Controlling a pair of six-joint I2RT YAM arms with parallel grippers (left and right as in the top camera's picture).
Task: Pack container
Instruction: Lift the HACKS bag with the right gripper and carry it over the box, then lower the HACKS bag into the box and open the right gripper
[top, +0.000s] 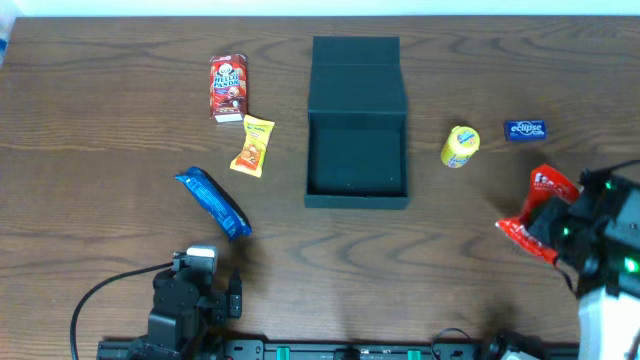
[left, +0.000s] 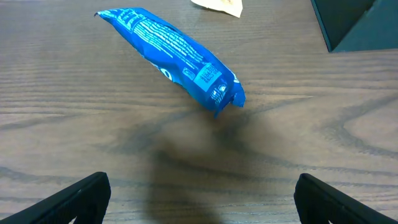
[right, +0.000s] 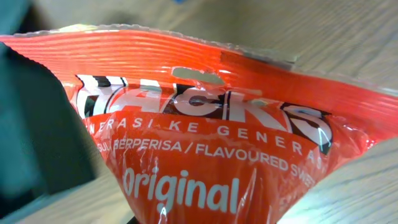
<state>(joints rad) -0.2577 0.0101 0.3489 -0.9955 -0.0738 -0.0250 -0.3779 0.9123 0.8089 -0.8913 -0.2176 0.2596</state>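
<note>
Pinching a red packet (top: 532, 212) in the right gripper (top: 550, 228), at the right edge of the overhead view. Next, most likely: carry it left to the open container (top: 357, 160), top middle, and drop it in gently. All with the left gripper (left: 202, 199) spread wide, lower left, near 1 blue packet (left: 171, 53).

1 each: container (top: 356, 201) | red carton (top: 228, 88) | yellow sachet (top: 252, 146) | blue packet (top: 212, 203) | yellow tub (top: 460, 146) | Eclipse tin (top: 524, 129) | Hacks bag (top: 540, 185)

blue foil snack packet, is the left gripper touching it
Apart: left wrist view shows bare wooden table between the left gripper and the blue foil packet.
</note>
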